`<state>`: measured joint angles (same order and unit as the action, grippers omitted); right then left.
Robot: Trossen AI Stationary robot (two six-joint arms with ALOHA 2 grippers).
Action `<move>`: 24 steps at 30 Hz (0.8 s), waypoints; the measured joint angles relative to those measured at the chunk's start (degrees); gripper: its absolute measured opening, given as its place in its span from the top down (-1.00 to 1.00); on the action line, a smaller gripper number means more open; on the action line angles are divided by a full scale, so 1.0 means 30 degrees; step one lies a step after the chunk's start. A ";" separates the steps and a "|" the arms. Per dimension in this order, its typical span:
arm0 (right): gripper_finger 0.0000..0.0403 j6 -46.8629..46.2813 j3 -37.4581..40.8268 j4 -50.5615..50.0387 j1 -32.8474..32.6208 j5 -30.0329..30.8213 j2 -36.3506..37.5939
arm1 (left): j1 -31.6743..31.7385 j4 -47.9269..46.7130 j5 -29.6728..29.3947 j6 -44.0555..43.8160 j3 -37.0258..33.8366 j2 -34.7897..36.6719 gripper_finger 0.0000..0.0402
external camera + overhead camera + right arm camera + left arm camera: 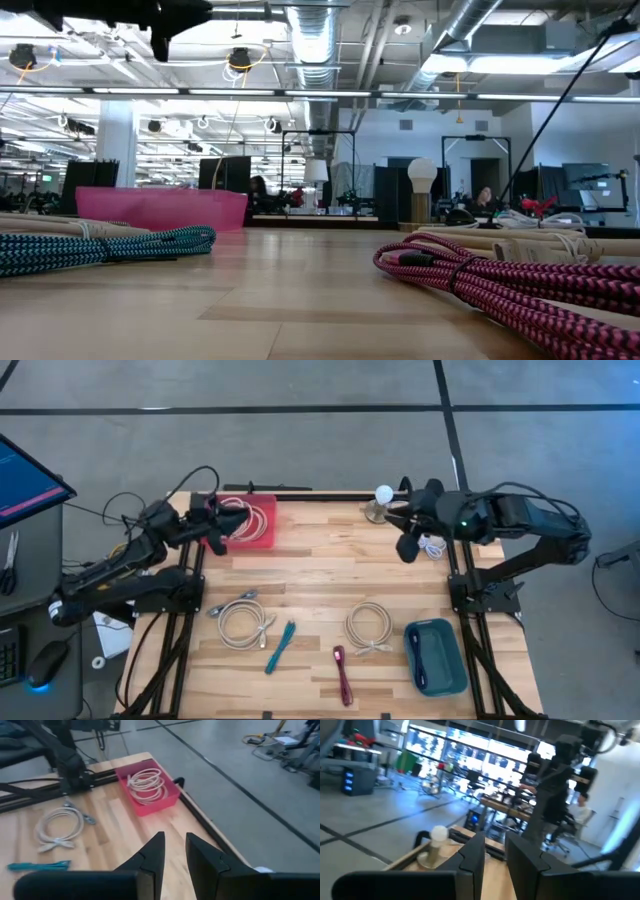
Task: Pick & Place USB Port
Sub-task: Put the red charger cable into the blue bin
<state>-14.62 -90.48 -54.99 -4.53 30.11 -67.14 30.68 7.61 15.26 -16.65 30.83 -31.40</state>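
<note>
overhead, blue tray (436, 657) unseen low, left tool (215, 543) narrow, right tool (407, 548) narrow, both empty

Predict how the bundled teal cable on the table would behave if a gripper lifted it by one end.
The teal cable is a long, thin bundle, so it would probably sag and dangle rather than stay stiff. Its braided-looking sheath, seen in the low view, should grip fairly well. It lies flat on the wooden table, so rolling seems unlikely, and it is probably light.

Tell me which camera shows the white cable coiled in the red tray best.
The right wrist view: the coiled white cable lies unobstructed in the red plastic tray. The high view shows it partly under the left gripper; the low view shows only the tray's wall.
</note>
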 joint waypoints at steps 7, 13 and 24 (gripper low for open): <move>0.65 -0.0673 0.0000 -0.1174 -0.1854 -0.1316 0.0280 | -0.3113 0.1095 -0.0281 0.0342 0.0005 -0.0011 0.62; 0.65 -0.0675 0.0000 -0.1221 -0.2573 -0.7105 0.0158 | -0.5529 0.2781 -0.0624 -0.0487 0.0015 -0.0252 0.62; 0.65 -0.0507 0.0000 -0.1527 -0.3274 -0.9597 -0.0356 | -0.8953 0.5670 -0.0624 -0.0551 0.0029 -0.0419 0.62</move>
<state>-16.14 -90.48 -59.57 -14.35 1.32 -68.21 3.82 24.62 13.39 -18.31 30.92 -32.65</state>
